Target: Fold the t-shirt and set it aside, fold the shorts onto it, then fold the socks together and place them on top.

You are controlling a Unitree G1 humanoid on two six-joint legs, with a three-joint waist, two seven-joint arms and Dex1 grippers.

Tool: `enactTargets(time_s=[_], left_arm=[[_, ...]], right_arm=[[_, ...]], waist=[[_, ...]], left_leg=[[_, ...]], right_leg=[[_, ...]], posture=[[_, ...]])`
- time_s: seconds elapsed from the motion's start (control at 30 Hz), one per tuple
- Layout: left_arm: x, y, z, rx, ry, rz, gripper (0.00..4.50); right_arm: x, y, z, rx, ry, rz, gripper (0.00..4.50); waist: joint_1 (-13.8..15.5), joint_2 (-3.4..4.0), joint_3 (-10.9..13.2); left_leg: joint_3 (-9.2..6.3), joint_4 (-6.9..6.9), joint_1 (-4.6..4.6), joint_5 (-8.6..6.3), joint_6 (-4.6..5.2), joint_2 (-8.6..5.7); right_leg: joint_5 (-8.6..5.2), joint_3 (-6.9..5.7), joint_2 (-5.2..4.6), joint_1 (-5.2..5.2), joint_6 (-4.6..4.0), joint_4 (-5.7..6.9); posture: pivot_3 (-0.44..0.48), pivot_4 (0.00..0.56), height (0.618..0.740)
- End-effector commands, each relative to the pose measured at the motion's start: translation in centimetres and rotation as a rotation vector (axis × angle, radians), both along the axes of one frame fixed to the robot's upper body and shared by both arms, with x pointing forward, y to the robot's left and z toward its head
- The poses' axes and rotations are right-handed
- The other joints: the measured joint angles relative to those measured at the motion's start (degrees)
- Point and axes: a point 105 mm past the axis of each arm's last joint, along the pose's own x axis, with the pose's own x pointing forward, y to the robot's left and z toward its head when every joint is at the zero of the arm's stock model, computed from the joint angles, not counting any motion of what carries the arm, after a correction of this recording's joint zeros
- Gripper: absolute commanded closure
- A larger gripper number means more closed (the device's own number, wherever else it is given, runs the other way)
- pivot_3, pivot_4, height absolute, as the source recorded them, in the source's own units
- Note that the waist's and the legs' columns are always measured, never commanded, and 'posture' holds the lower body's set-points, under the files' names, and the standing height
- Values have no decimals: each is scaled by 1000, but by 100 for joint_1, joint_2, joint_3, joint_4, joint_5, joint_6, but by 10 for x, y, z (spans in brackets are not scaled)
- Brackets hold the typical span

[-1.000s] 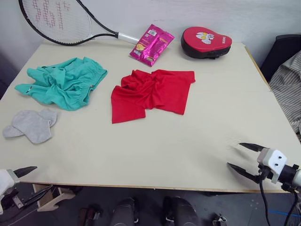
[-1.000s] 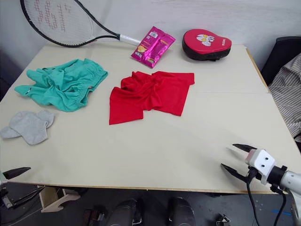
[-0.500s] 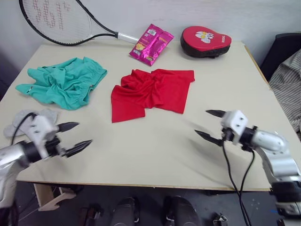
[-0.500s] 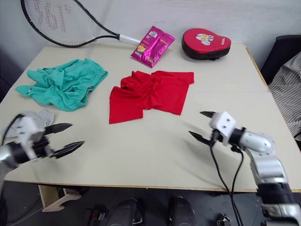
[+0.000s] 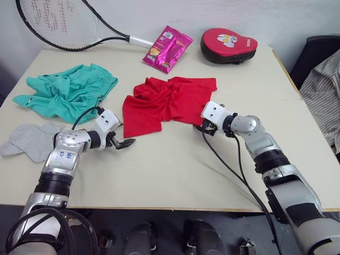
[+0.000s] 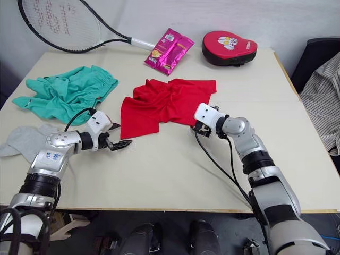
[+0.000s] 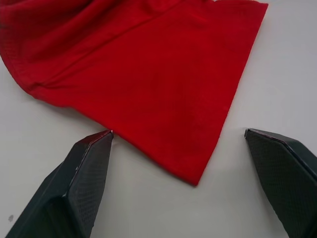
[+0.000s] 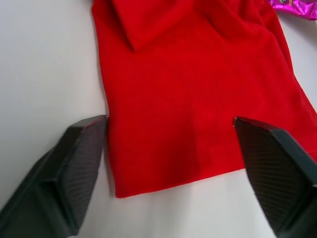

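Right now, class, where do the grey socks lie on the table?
The socks lie at the table's left edge, just below the teal shorts, beside the left arm.

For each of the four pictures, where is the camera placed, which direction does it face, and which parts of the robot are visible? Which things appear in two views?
Left and right eye views: on the head, looking forward and down at the table; both arms show.
Left wrist view: on the left wrist, looking along the open left end effector at a corner of the t-shirt.
Right wrist view: on the right wrist, looking along the open right end effector at the t-shirt's hem.
Shared: the t-shirt shows in all four views; the shorts and socks show in both eye views.
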Motion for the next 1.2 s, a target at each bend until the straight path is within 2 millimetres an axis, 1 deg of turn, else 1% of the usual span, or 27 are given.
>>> enactTargets(time_s=[0.03,0.07,0.17,0.27,0.3,0.33,0.47,0.5,0.57,0.63,0.7,0.73,0.83,0.9,0.97,1.0,1.07,1.13,1.2], left_arm=[[1,8,-19,65,93,-1,399],[0,8,-22,72,119,-15,590],[1,10,-30,99,152,-26,1519],[4,13,-36,80,180,-4,2422],[5,13,-37,60,186,5,2660],[7,13,-38,45,186,15,2965],[5,11,-43,-8,210,2,4216],[6,10,-43,-21,205,3,4452],[6,11,-41,-25,195,1,4481],[8,8,-25,-80,148,-14,4481],[1,9,4,-147,91,-71,4481],[-4,11,13,-162,81,-89,4481],[-21,16,30,-185,69,-131,4481],[-38,18,42,-208,62,-185,4481],[-61,19,55,-241,70,-240,4481],[-72,19,58,-256,98,-256,4481],[-95,18,58,-269,164,-289,4481],[-129,15,50,-270,280,-353,4481],[-155,12,45,-273,374,-390,4481]], right_arm=[[4,-13,-9,-7,47,-55,1553],[4,-13,-10,4,69,-47,1888],[2,-13,-12,29,117,-34,2945],[1,-12,-14,74,173,-27,4008],[1,-12,-14,82,183,-25,4327],[1,-13,-14,92,190,-27,4500],[-1,-12,-8,168,248,-11,4500],[-2,-12,-5,180,254,-2,4500],[-3,-12,0,205,266,6,4500],[-8,-11,9,231,281,46,4500],[-22,-16,22,260,317,112,4500],[-29,-17,26,265,332,130,4500],[-50,-27,29,237,363,168,4500],[-68,-35,31,214,388,193,4500],[-91,-48,29,196,424,233,4500],[-103,-54,27,187,448,248,4500],[-121,-66,21,155,492,264,4500],[-137,-78,16,131,550,253,4500],[-150,-87,12,110,604,238,4500]], waist=[[3,0,0],[2,0,0],[4,1,-2],[2,1,-3],[3,1,-3],[5,1,-3],[-5,2,-4],[-10,2,-4],[-13,2,-4],[-14,2,-4],[-14,4,-2],[-18,5,-2],[-12,5,1],[-5,5,3],[2,6,5],[4,7,6],[8,7,10],[8,10,14],[-2,15,19]], left_leg=[[-2,5,3,0,0,-2],[-3,5,6,0,1,-4],[-4,4,15,0,1,-7],[-3,4,23,0,1,-10],[-3,4,26,0,2,-10],[-2,4,32,-1,2,-12],[0,2,49,-2,5,-13],[2,0,50,-3,6,-13],[4,-2,53,-4,6,-12],[4,-2,52,-4,6,-12],[4,-1,43,-4,6,-12],[2,-1,26,-4,6,-11],[-3,4,-19,-5,6,-9],[-3,1,-26,-10,10,-9],[-3,1,-27,-15,15,-11],[-3,2,-27,-17,18,-12],[-6,1,-25,-21,19,-12],[-8,2,-16,-24,21,-13],[-9,-2,-12,-39,18,-11]], right_leg=[[0,1,-5,1,0,-2],[0,0,-12,1,0,0],[0,0,-22,6,-1,8],[0,-2,-27,13,-1,11],[0,-2,-27,15,-1,11],[0,-3,-30,20,-1,13],[0,-3,-36,30,-1,15],[0,-3,-36,30,-1,16],[-1,-3,-37,30,-2,17],[-1,-3,-37,29,-2,17],[-1,-2,-37,21,-2,17],[-1,-3,-36,8,-2,21],[-1,-9,-32,-23,-2,27],[-1,-11,-29,-23,-2,8],[-1,-12,-32,-21,-2,-1],[-1,-12,-34,-19,-2,-2],[-1,-12,-36,-13,-1,-11],[-1,-12,-40,-4,0,-36],[0,-10,-43,-5,1,-38]], posture=[[0,150,740],[0,150,740],[0,150,740],[0,150,740],[0,150,740],[0,150,740],[0,150,740],[0,150,740],[0,150,740],[0,150,740],[0,150,740],[0,150,740],[0,150,740],[0,150,740],[0,150,740],[0,150,740],[0,150,740],[0,150,740],[0,150,740]])
